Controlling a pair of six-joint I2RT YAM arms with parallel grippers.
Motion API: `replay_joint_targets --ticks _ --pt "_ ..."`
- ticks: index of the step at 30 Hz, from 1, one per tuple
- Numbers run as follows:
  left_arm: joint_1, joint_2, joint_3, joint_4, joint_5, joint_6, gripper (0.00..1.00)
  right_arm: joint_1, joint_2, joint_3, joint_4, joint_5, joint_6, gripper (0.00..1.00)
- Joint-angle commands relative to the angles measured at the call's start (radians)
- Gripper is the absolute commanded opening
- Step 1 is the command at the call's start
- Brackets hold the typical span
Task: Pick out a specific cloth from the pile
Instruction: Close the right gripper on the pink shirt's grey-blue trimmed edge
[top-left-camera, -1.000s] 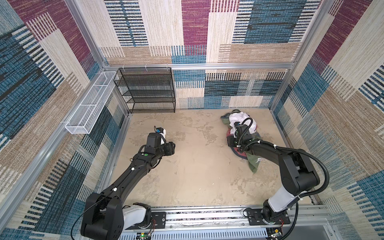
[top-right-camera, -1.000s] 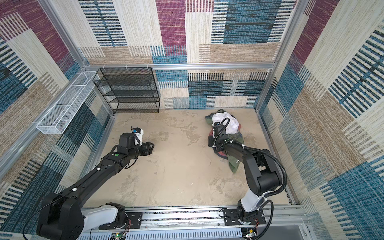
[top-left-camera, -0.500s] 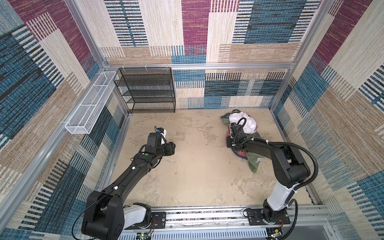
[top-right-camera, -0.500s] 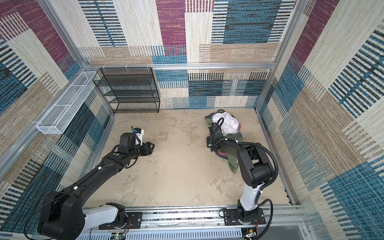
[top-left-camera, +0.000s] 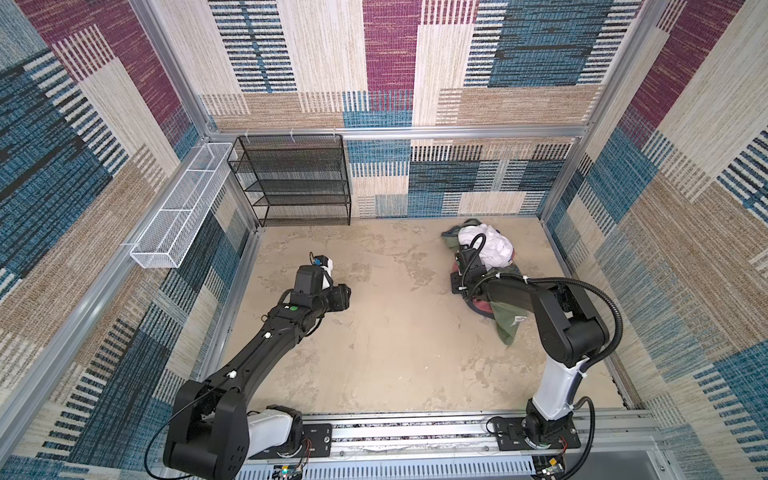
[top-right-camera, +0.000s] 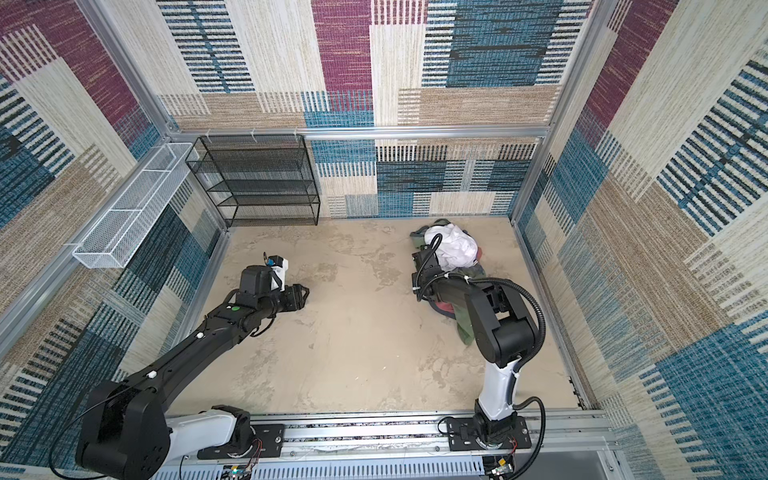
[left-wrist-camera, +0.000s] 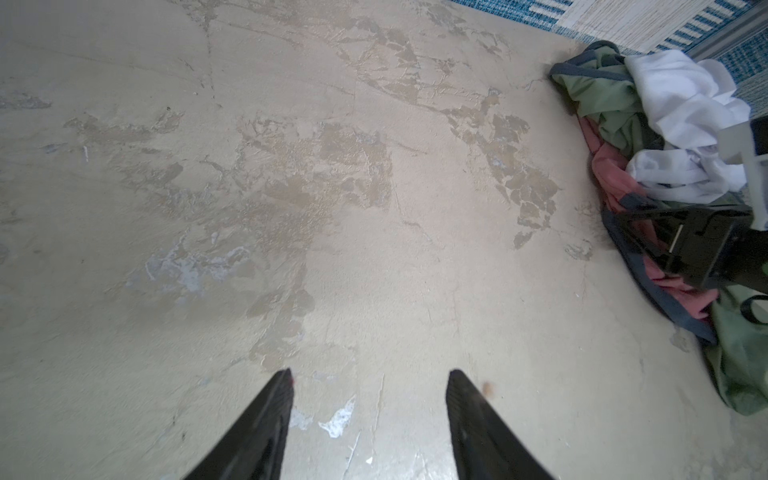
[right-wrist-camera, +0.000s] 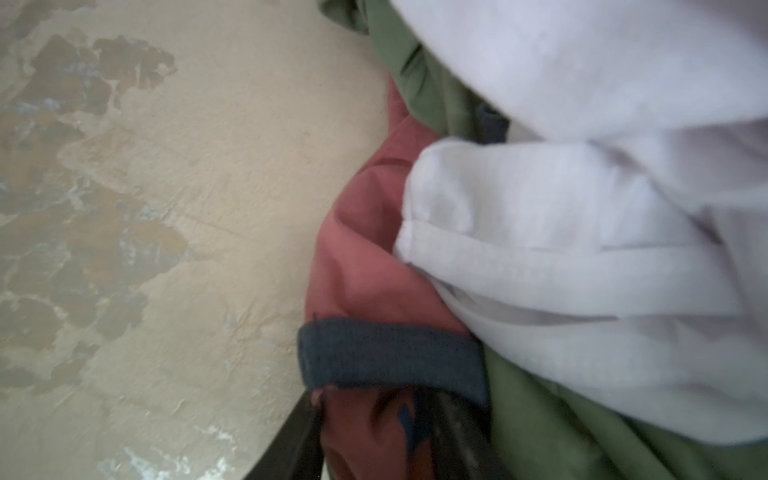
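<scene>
While the pile (top-left-camera: 482, 266) sits at the floor's far right in both top views, we log the right gripper (top-right-camera: 419, 286) at its left edge. Left wrist view: left gripper (left-wrist-camera: 370, 378) spread, empty. Right wrist view: salmon cloth (right-wrist-camera: 357, 249), blue-grey trim, between the closing jaws beneath the white cloth (right-wrist-camera: 582, 232); next, we judge, pull clear.

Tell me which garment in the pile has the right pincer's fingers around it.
The faded red cloth with the dark blue-grey trim; the right pincer straddles its edge. The white cloth and olive green garment lie beside it, ungripped.
</scene>
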Motion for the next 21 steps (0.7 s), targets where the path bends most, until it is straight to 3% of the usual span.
replay_joint_targets --ticks 1,7,21 --pt "0.001 0.001 0.008 0.016 0.007 0.011 0.62 0.002 0.019 0.016 0.007 0.035 -0.005 0.33" --pt "0.001 0.0 0.008 0.014 0.003 0.015 0.62 0.002 0.035 0.024 0.011 0.05 0.005 0.01" --pt "0.001 -0.009 0.026 -0.009 0.002 0.023 0.62 -0.001 -0.126 -0.006 0.022 0.013 0.027 0.0"
